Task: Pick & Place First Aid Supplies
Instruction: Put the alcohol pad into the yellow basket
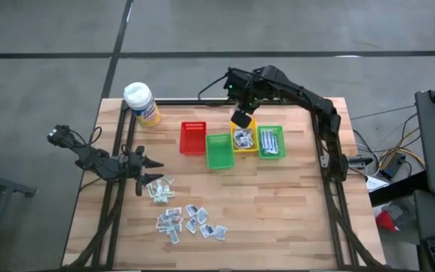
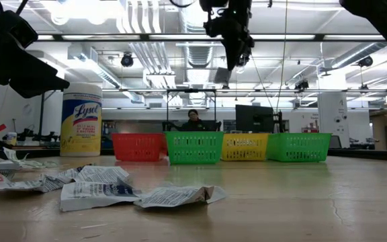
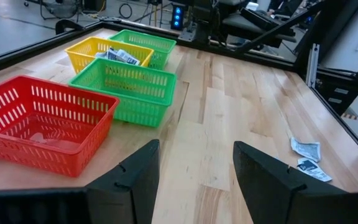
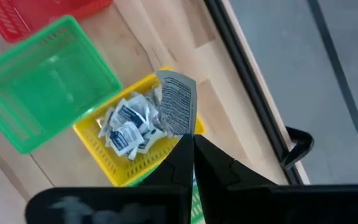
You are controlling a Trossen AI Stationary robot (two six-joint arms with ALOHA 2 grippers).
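Packet [image 4: 178, 109] pinched in your right end effector [image 4: 192, 142], hanging over the yellow bin [image 4: 114, 163].
Release off-centre and it could flutter past the rim onto the bench [image 1: 293, 211]; left end effector [image 1: 151, 163] waits spread near the left edge.

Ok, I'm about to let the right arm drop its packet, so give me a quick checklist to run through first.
1. Right gripper shut on a packet: ok.
2. Packet above the yellow bin: ok, the wrist view shows the bin right under it.
3. Yellow bin already holds packets of a similar look: ok.
4. Room left in the yellow bin: ok, not heaped over the rim.
5. Left gripper clear of the bins: ok, open over the loose packets at the table's left front.
6. Packet hangs free of the fingers: cannot tell.
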